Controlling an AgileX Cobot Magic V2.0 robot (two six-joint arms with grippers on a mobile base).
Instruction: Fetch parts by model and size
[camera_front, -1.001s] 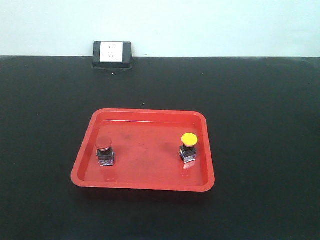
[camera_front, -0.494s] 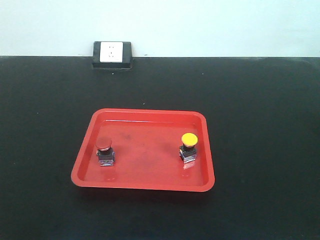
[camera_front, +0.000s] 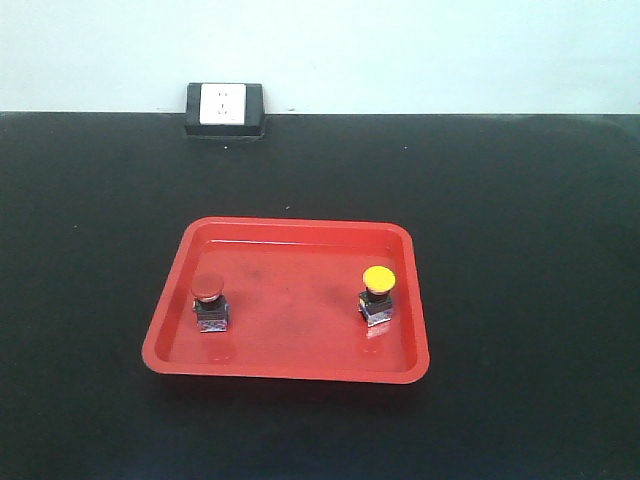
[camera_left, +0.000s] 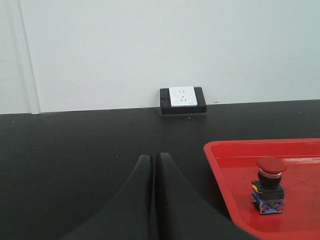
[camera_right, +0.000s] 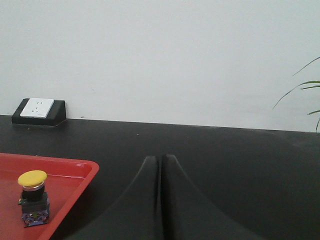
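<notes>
Left claw (camera_left: 152, 160) is seen from its wrist view with both black fingers pressed together, tips meeting, nothing between them; it sits low over the black table (camera_left: 75, 150). To the right of the left claw and slightly ahead of its tips lies the far-left corner of the red tray (camera_left: 220, 165), apart from the fingers. The red-capped switch (camera_left: 270, 185) stands upright inside that tray, right of the left claw, on a dark blocky base with blue bits, clear of the tray wall. Right claw (camera_right: 160, 162) shows the same condition in its own wrist view: fingers drawn fully together, empty, over bare table. To the left of the right claw the tray edge is visible, not touching it, and the yellow-capped switch (camera_right: 33, 197) stands upright inside, left of the claw and near the tray's rim. The front-facing view shows neither claw; it confirms the red-capped switch at the tray's left side and the yellow-capped switch at its right side, well apart from each other, both upright. Farther ahead of both claws, at the table's back edge against the pale wall (camera_front: 400, 50), sits a black-framed white socket block (camera_front: 224, 108). Beyond the right claw, at far right, thin green plant leaves (camera_right: 305, 90) enter the wrist view.
</notes>
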